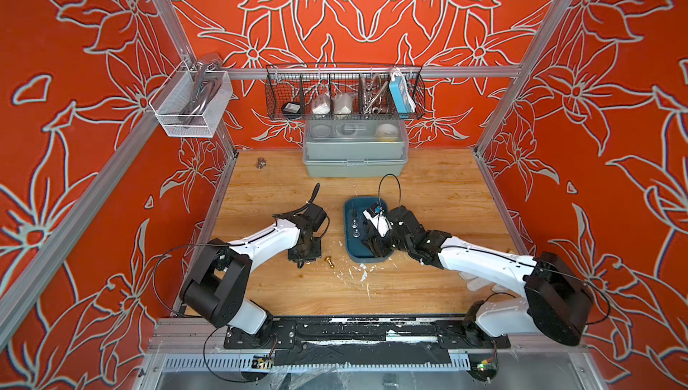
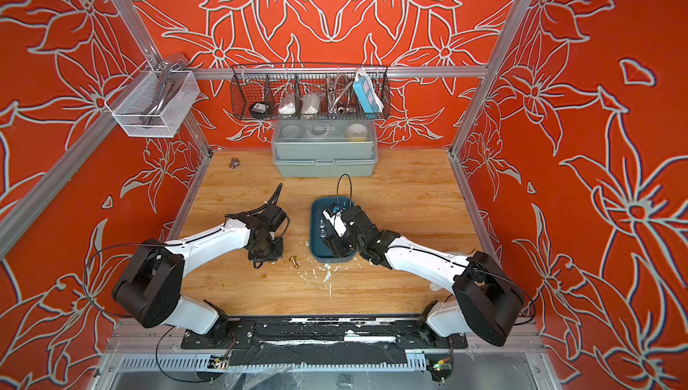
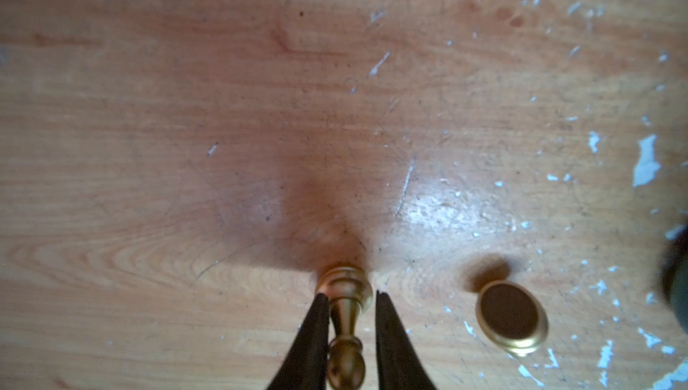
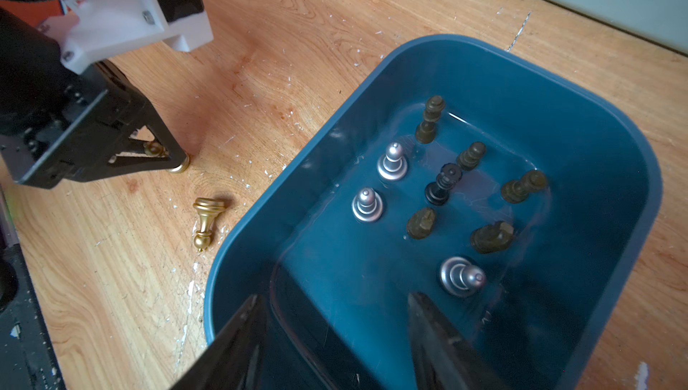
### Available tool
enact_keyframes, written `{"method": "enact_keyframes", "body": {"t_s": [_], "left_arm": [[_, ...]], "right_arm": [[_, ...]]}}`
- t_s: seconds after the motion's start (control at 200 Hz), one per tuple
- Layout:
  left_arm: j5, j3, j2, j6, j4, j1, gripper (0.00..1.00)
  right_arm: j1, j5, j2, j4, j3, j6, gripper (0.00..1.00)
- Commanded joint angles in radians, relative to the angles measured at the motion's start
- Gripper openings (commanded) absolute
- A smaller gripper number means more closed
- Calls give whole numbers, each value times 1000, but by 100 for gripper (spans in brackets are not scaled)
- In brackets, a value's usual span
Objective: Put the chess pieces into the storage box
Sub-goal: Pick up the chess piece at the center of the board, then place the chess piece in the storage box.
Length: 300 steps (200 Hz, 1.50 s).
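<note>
Left pincer [image 3: 350,295] is narrowly straddling an upright gold piece [image 3: 346,317] for lifting; grip uncertain. Right pincer [image 4: 335,297] is hovering wide, empty, over the storage box [image 4: 521,82].

Chess pieces counted: 11 visible. Inside the storage box [image 4: 502,82], 3 silver pieces [image 4: 391,163], 5 dark brown pieces [image 4: 491,237] and 1 black piece [image 4: 443,183] are seen. Outside it, on the left-arm side, 2 gold pieces [image 4: 206,222] are seen. Beyond the storage box: 1 grey-green lidded box [image 1: 355,153], 1 metal fitting [image 1: 260,163], 2 wire baskets [image 1: 344,94].
</note>
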Motion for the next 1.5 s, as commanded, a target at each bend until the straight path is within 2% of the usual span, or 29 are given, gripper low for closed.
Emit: {"method": "enact_keyframes", "body": {"t_s": [0.0,0.631,0.791,0.941,1.101,1.321,1.496], "left_arm": [[-12,5,1,-14,-33,-7,23],[-31,10,-25,-17,-49,-15,13],[-49,44,-57,-14,-85,-25,13],[-105,140,-110,-9,-166,-60,13],[-106,290,-127,10,-217,-109,13],[-96,500,-5,34,-221,-243,13],[-57,572,134,44,-163,-313,13]], "right_arm": [[4,9,17,-10,25,9,64],[4,28,33,-21,33,12,64],[4,56,14,-27,32,15,64],[2,111,-110,36,-39,25,65],[-5,190,-266,114,-138,25,69],[-17,301,-358,149,-205,38,71],[-22,338,-399,167,-237,42,71]]}}
